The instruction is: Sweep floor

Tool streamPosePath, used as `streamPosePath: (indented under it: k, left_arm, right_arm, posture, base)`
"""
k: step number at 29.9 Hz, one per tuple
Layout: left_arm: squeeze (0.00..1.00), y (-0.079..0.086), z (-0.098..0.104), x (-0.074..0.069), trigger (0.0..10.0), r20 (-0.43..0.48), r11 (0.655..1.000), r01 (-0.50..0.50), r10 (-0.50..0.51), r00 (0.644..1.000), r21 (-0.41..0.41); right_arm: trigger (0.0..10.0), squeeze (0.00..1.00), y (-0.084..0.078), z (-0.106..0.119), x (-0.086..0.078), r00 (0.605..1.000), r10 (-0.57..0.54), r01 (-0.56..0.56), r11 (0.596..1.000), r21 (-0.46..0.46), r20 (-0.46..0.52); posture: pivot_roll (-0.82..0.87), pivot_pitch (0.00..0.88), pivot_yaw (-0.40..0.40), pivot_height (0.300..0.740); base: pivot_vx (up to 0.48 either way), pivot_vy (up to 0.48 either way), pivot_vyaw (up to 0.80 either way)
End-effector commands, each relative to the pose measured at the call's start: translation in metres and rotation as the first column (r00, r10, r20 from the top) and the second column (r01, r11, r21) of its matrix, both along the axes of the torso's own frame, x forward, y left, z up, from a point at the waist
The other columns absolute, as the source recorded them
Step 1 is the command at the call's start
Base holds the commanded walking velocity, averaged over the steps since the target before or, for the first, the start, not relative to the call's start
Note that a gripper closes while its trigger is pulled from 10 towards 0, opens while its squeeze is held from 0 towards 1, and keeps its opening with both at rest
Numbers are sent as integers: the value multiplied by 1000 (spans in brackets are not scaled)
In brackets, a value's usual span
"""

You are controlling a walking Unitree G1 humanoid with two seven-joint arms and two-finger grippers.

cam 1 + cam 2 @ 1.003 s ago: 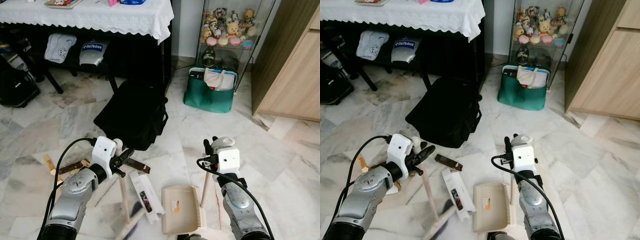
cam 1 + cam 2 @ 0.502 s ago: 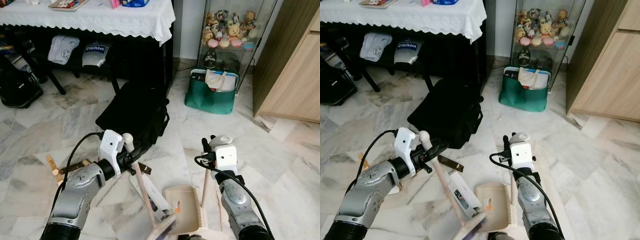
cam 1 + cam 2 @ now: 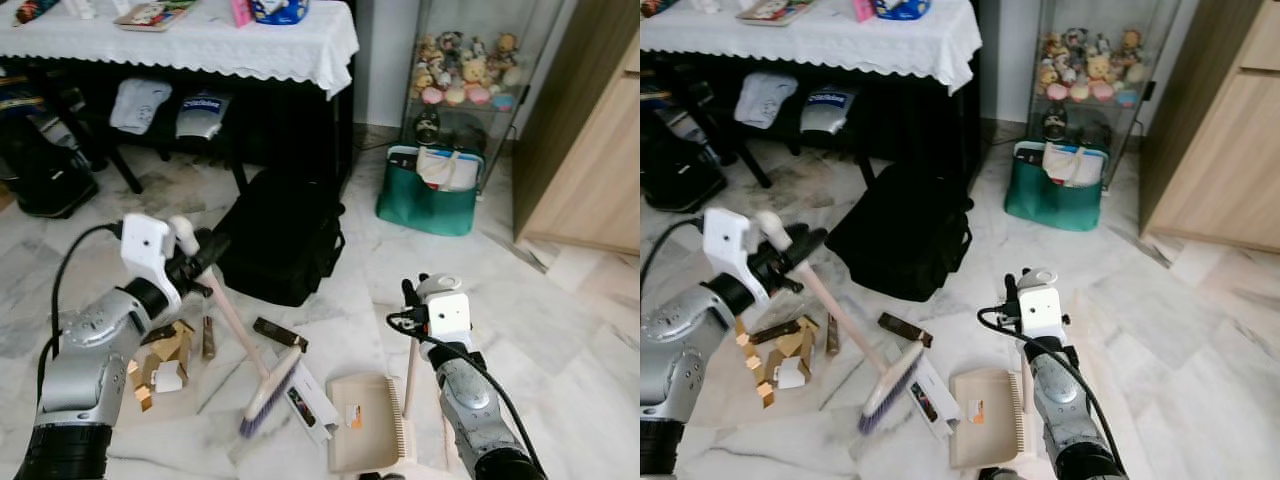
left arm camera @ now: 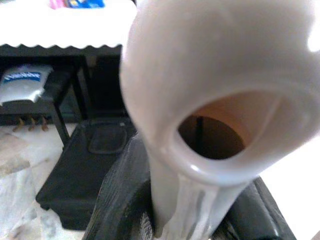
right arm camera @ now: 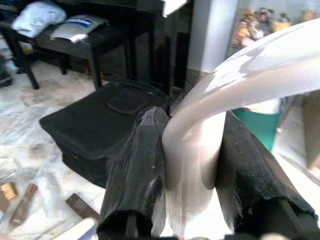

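Observation:
My left gripper point(image 3: 203, 262) is shut on the top of a pale broom handle point(image 3: 228, 318), which slants down to the right. Its purple-bristled brush head point(image 3: 268, 393) rests on the marble floor beside a white box point(image 3: 312, 405). A brown bar point(image 3: 280, 334) lies just beyond the brush, and cardboard scraps point(image 3: 162, 362) lie left of it. My right gripper point(image 3: 411, 312) is shut on the upright handle point(image 3: 409, 376) of a beige dustpan point(image 3: 364, 436) lying flat on the floor. In the right wrist view, black fingers point(image 5: 139, 165) clamp that handle point(image 5: 195, 150).
A black bag point(image 3: 285, 232) lies just beyond the litter. Behind it stands a table with a white cloth point(image 3: 210, 42). A green tote point(image 3: 428, 196) sits before a glass cabinet of plush toys point(image 3: 465, 62). At the right stands a wooden cabinet point(image 3: 590, 150).
My left gripper has swung up and to the left with the broom, and the brush head has slid left, away from the dustpan. The right gripper keeps its hold in place.

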State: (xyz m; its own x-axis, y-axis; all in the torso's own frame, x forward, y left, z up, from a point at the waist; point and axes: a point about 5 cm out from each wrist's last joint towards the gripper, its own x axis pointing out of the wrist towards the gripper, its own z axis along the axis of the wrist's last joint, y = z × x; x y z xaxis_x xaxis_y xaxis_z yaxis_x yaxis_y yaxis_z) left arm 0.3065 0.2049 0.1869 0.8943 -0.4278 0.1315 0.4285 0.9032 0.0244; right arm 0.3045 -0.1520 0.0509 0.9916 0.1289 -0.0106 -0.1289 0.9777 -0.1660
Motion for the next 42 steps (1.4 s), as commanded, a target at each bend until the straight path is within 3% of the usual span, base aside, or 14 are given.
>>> streamPosePath:
  k: [1, 10, 12, 15, 20, 25, 27, 32, 36, 42]
  left_arm:
    - [0, -10, 3, 2, 10000, 38, 1000, 5, -4, 999, -7]
    - [0, -24, -26, 13, 10000, 20, 994, -103, 102, 995, 21]
    - [0, -23, -28, 15, 10000, 29, 990, -141, 141, 990, 12]
    - [0, -13, -28, 20, 10000, 68, 959, -284, 284, 956, -13]
    - [0, -7, -33, 23, 10000, 82, 937, -350, 347, 934, 18]
    - [0, -11, -47, 23, 10000, 50, 942, -321, 318, 947, 98]
    - [0, -17, -58, 21, 10000, 16, 949, -265, 266, 964, 171]
    - [0, -24, -76, 14, 10000, -42, 949, -176, 194, 980, 262]
    - [0, -27, -85, 9, 10000, -85, 956, -138, 165, 983, 259]
    - [0, -30, -98, 2, 10000, -163, 976, -98, 130, 978, 192]
  right_arm:
    - [10000, 0, 6, -4, -2, 1000, 15, -15, 1000, 13, -17]
    - [10000, 0, 4, -4, -3, 1000, 13, -13, 1000, 12, -7]
    - [10000, 0, 2, -4, -4, 1000, 12, -12, 1000, 11, -6]
    - [10000, 0, -1, -5, -6, 1000, 4, -4, 1000, 6, -9]
    - [10000, 0, -2, -7, -9, 1000, 4, -4, 1000, 4, -13]
    - [10000, 0, -1, -8, -10, 1000, 7, -7, 1000, 4, -14]
    - [10000, 0, -2, -8, -9, 1000, 5, -5, 1000, 3, -12]
    - [10000, 0, -3, -7, -9, 1000, 4, -4, 1000, 0, -9]
    - [10000, 0, -3, -7, -9, 1000, 4, -4, 1000, 0, -9]
    - [10000, 0, -2, -7, -9, 1000, 5, -5, 1000, 3, -12]
  posture:
    - [13, 83, 68, 740]
    - [-7, 102, 67, 740]
    - [-10, 106, 68, 740]
    - [-14, 113, 69, 740]
    - [-18, 124, 67, 740]
    - [-24, 129, 66, 740]
    - [-26, 133, 65, 740]
    - [-25, 137, 64, 740]
    - [-22, 136, 64, 740]
    - [-21, 136, 67, 740]
  base:
    - [0, 0, 0]
    - [0, 0, 0]
    - [0, 0, 0]
    - [0, 0, 0]
    - [0, 0, 0]
    - [0, 0, 0]
    - [0, 0, 0]
    - [0, 0, 0]
    - [0, 0, 0]
    - [0, 0, 0]
